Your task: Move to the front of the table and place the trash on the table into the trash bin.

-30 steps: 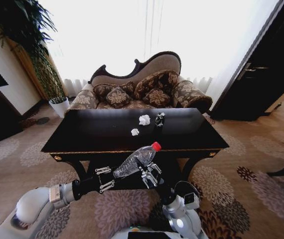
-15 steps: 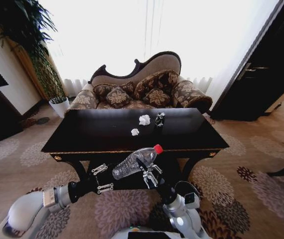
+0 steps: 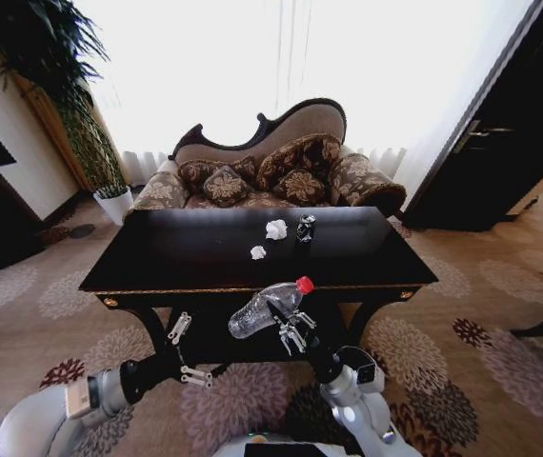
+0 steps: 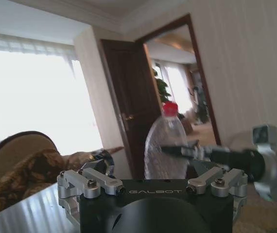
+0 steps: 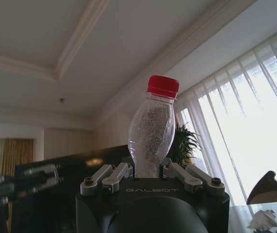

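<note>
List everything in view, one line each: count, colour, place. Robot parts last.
table: one, glossy black, centre of the room
paper wads: two, white, on the table top
can: one, dark, on the table beside the larger wad
sofa: one, patterned brown, behind the table
plant pot: one, white, by the sofa's left end
bottle: one, clear with red cap, in the right gripper
right gripper: shut on the bottle, before the table
left gripper: open, low before the table

The desk [image 3: 205, 249] looks glossy black wood; the bottle [image 3: 264, 308] is clear plastic; crumpled white paper wads [image 3: 276, 228] look rough.
</note>
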{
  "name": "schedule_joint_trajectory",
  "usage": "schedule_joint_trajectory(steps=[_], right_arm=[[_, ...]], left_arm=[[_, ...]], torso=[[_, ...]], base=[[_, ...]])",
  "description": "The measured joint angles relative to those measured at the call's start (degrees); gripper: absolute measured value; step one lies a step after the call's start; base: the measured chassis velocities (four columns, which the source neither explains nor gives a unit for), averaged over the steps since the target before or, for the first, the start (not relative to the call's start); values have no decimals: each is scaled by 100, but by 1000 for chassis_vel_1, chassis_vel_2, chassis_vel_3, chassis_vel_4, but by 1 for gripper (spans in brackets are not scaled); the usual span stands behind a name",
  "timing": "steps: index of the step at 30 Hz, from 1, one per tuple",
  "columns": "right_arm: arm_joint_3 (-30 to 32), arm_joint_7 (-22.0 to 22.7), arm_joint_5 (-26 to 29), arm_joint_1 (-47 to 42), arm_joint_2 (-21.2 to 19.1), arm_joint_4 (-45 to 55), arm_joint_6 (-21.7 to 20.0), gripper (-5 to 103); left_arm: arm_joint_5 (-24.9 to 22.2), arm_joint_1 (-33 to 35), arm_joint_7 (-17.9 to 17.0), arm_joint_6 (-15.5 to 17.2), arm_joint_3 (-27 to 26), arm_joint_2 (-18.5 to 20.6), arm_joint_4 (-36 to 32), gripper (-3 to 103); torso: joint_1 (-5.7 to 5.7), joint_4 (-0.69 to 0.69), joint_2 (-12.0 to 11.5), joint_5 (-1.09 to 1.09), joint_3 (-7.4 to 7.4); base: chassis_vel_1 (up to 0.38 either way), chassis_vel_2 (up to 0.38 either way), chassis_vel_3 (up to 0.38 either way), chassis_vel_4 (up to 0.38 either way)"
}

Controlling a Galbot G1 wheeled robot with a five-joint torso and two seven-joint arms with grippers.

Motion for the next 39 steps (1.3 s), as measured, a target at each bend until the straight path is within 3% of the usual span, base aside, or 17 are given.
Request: schedule_joint_trajectory(steps=[8,13,15,18,23,28,30,39], right_arm=[[190,101,-577,119,-9,-319,242,22],[334,324,-883,151,-8,-489,330,22],[412,368,-950,165,-10,-555,356,22],[452,354,-856,161,-26,-567,360,22],[555,-56,-503,168,-79,-617,369,22],[806,-121,-1328,321,-126,-976,599,22],[893,32,-2019,381,-148,-1218,659,22],[1058,499,-3352,489,-169,-1653,717,22]], left_arm=[[-617,200,-139,156,85,-514,-151,100],[-686,23,-480,156,55,-1062,-154,100],[-973,-36,-716,205,49,-1356,-186,100],[-1221,-66,-808,262,21,-1582,-228,100],[-1492,-149,-838,289,-203,-1988,-239,100],[-1642,-186,-849,284,-380,-2141,-211,100],[-1656,-186,-845,262,-409,-2147,-200,100],[-1689,-259,-830,261,-440,-2113,-182,100]], torso=[[0,0,0,1,0],[0,-1,0,1,0],[0,-1,0,1,0],[0,-1,0,1,0],[0,-1,0,0,0],[0,0,0,0,0],[0,-1,0,0,0],[0,-1,0,0,0]], base=[[0,0,0,0],[0,0,0,0],[0,0,0,0],[0,0,0,0],[0,0,0,0],[0,0,0,0],[0,0,0,0],[0,0,0,0]])
